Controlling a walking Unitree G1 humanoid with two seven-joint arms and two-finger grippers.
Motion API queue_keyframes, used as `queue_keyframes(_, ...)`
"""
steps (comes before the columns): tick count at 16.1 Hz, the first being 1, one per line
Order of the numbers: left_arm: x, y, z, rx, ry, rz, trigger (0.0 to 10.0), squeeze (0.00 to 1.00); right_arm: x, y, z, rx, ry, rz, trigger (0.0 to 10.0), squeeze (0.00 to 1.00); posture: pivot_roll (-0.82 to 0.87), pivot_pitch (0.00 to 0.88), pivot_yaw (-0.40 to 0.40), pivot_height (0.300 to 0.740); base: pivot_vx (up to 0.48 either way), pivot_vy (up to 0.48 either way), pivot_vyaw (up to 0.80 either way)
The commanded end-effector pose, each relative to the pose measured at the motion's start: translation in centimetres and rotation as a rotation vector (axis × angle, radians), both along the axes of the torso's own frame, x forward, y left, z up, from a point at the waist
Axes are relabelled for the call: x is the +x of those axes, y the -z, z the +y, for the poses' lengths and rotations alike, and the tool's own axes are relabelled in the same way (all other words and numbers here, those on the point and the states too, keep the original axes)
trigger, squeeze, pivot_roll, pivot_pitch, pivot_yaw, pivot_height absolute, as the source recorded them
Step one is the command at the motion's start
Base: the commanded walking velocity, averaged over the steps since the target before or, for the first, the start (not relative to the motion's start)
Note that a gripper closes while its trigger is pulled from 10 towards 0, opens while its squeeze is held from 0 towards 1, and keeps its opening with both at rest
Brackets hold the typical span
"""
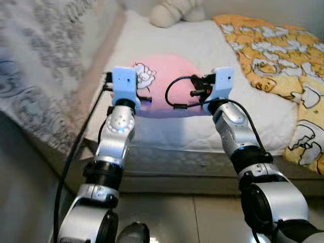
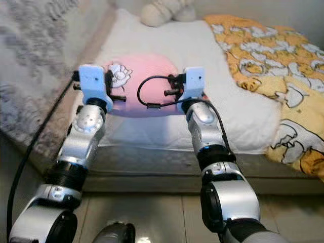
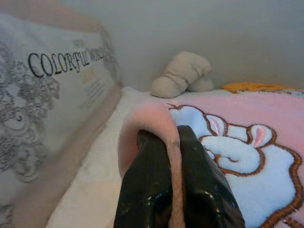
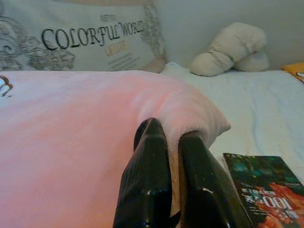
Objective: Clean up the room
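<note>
While on bed (image 1: 167,136) | pink pillow (image 1: 172,83) pinched between left hand (image 3: 173,156), right hand (image 4: 173,142)

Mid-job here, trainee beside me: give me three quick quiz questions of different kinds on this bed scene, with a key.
1. True or false: both grippers are pinching the pink pillow.
2. What lies on the white sheet beside the right gripper? A) a remote B) a book C) a sock
3. Fill in: the beige plush toy sits at the ____ end of the bed, away from the robot.

Key
1. True: the left gripper clamps a fold at one corner, the right gripper another corner.
2. B, the book with a dark, colourful cover.
3. far
</note>
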State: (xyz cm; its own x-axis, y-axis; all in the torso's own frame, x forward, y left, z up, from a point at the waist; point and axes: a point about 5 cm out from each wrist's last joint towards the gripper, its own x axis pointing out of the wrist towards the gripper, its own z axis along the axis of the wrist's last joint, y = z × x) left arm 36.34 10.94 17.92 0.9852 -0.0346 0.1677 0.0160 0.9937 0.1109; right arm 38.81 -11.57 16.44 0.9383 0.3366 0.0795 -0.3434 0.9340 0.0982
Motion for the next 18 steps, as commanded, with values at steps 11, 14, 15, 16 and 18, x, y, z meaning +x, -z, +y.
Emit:
queue_keyframes(11,0.5,-0.3,-0.3,-0.026,-0.003,0.0,10.0,0.0,-0.3,0.0,-1.9,-0.006,0.073,-0.047,10.0,0.0,0.09,0.0,-0.007,0.74,0.0,-0.3,0.0)
queue_keyframes(14,0.6,-0.2,-0.4,-0.031,0.0,0.012,10.0,0.0,-0.6,0.4,-1.7,-0.006,0.058,-0.052,10.0,0.02,0.09,0.0,-0.001,0.74,0.0,0.0,0.31)
queue_keyframes(15,0.6,0.0,-0.4,-0.012,0.001,0.011,10.0,0.0,-0.6,0.8,-1.7,0.011,0.069,-0.032,10.0,0.08,0.09,0.0,0.001,0.74,0.0,0.0,0.44)
queue_keyframes(16,0.5,0.1,-0.3,-0.001,-0.003,0.011,10.0,0.0,-0.7,0.9,-1.7,0.017,0.07,-0.027,10.0,0.1,0.09,0.0,0.002,0.74,0.0,0.0,0.44)
queue_keyframes(18,0.4,0.2,0.0,0.025,-0.011,0.005,10.0,0.0,-0.8,1.2,-1.6,0.017,0.06,-0.023,10.0,0.15,0.1,0.0,0.0,0.74,0.0,0.0,0.43)
